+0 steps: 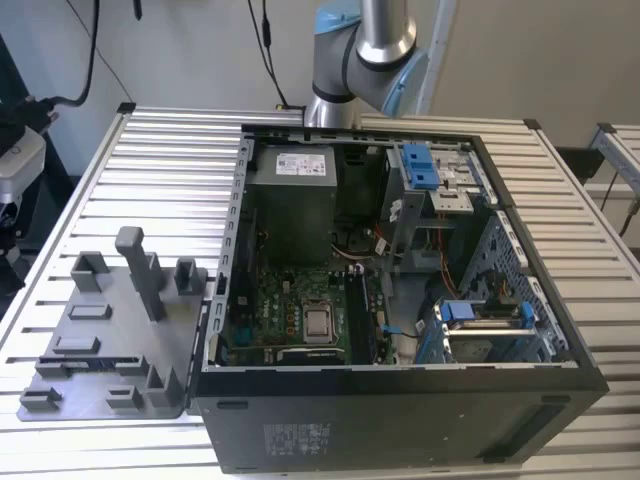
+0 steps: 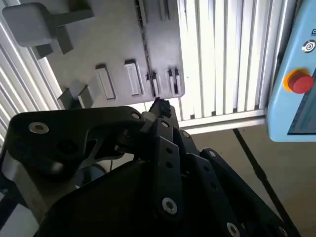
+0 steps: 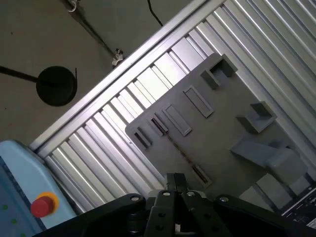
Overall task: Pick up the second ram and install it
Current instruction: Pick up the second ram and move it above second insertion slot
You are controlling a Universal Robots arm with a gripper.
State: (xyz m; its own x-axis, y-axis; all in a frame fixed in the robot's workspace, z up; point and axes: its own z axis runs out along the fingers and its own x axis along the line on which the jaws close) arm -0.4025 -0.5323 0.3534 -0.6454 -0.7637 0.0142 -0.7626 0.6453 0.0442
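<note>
One ram stick (image 3: pixel 180 152) on edge in one grey tray (image 3: pixel 222 131), directly below one claw (image 3: pixel 176 180). One red button (image 3: pixel 42 206) on one blue pendant (image 3: pixel 15 170), off to claw's side. One open computer case (image 1: pixel 400 405), one slatted table (image 1: pixel 170 170), one robot arm (image 1: pixel 372 50).

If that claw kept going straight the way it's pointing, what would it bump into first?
Probably the second ram, the thin dark stick standing on edge in the grey tray, just beyond the claw; depth is hard to judge.

Open computer case (image 1: pixel 400 425) beside grey tray (image 1: pixel 118 342); slatted table (image 1: pixel 170 160) beneath
</note>
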